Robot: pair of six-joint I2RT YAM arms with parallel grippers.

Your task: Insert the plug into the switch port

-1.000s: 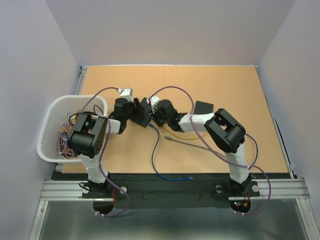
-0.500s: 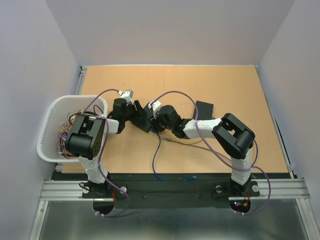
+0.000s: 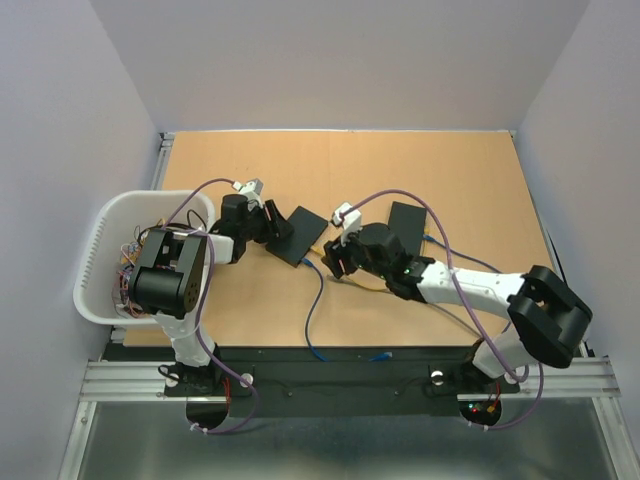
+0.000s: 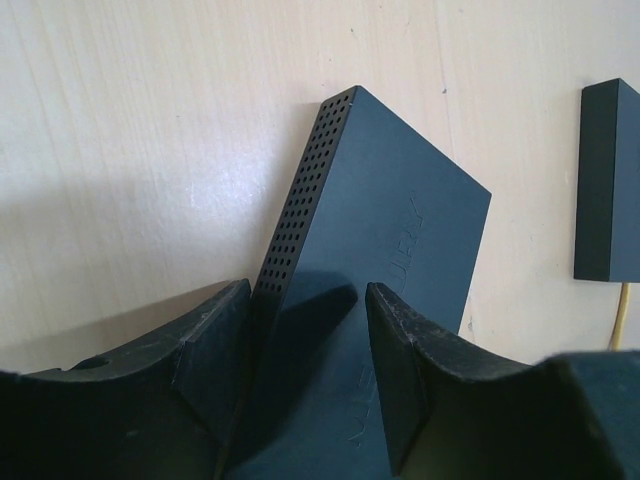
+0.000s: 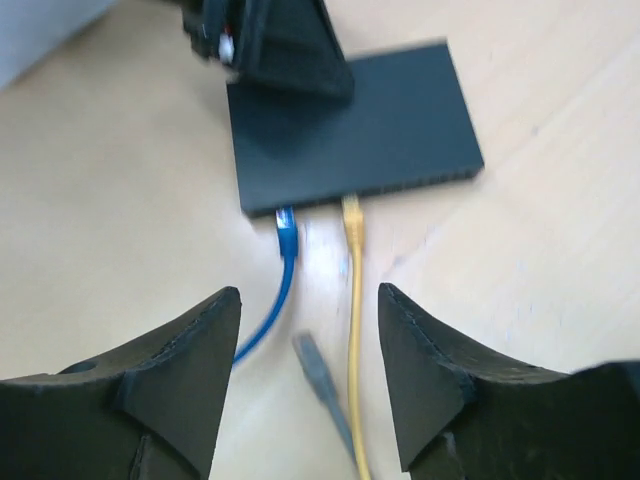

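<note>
The black switch (image 3: 298, 235) lies flat on the table, also in the left wrist view (image 4: 380, 230) and the right wrist view (image 5: 350, 125). A blue plug (image 5: 287, 228) and a yellow plug (image 5: 350, 215) sit in its near edge ports. A loose grey plug (image 5: 318, 370) lies on the table below them. My left gripper (image 3: 272, 222) is open with the switch's corner between its fingers (image 4: 308, 290). My right gripper (image 3: 335, 255) is open and empty, a short way back from the ports, over the grey plug (image 5: 308, 300).
A second black box (image 3: 407, 218) lies right of the switch, also in the left wrist view (image 4: 610, 180). A white basket (image 3: 105, 230) of cables stands at the left edge. The blue cable (image 3: 312, 300) runs to the table's near edge.
My right arm has drawn back to the right, away from the switch. The switch, held tilted between both grippers before, now lies flat. The blue plug stays in its port.
</note>
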